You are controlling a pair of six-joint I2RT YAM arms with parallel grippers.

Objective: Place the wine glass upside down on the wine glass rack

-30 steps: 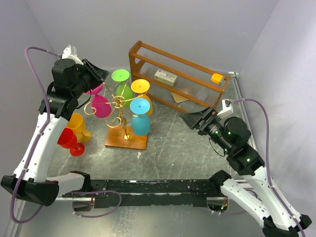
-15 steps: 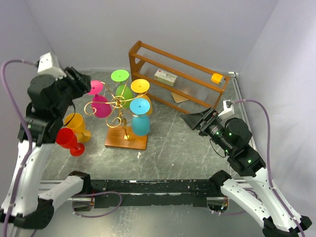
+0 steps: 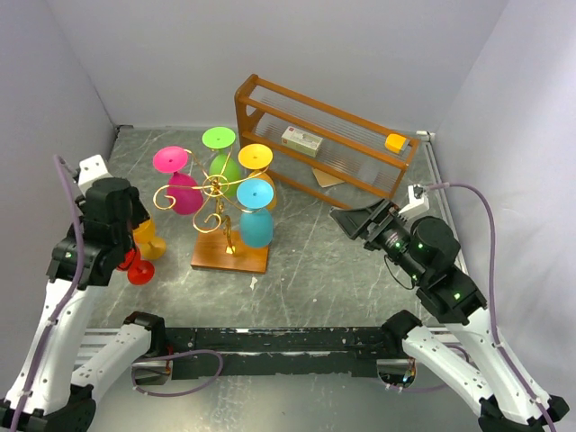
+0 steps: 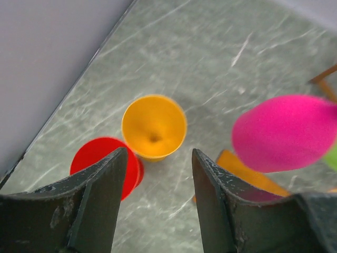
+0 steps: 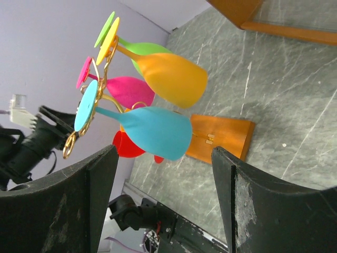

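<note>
**Top view.** Wine glass rack (image 3: 227, 256) stands mid-frame on the tabletop (image 3: 315, 265). Four glasses hang bowl-down from it, incl. pink glass (image 3: 183, 193) and blue glass (image 3: 256, 225). Left of frame: orange wine glass (image 3: 147, 237) stands upright, off the rack, with red glass (image 3: 138, 268) just below it in frame. Left arm (image 3: 101, 229) sits over both. Right fingers (image 3: 349, 219), right of frame, are apart and empty, aimed at the rack and well apart from it.

**Left wrist view.** Left fingers (image 4: 117, 166) are apart, nothing gripped. Orange glass is centred under the gap, so prob. the next pick. Red glass is lower left; can't tell whether the two touch.

**Right wrist view.** Fingers wide; hung glasses beyond them.

**Step, as judged.**
- Descend straight, keeping the orange bowl centred.
- Close gently; don't nudge the red glass.
- Lift clear, invert, then slide the stem into a free gold scroll on the rack's left side.
- Keep off the pink bowl.
</note>
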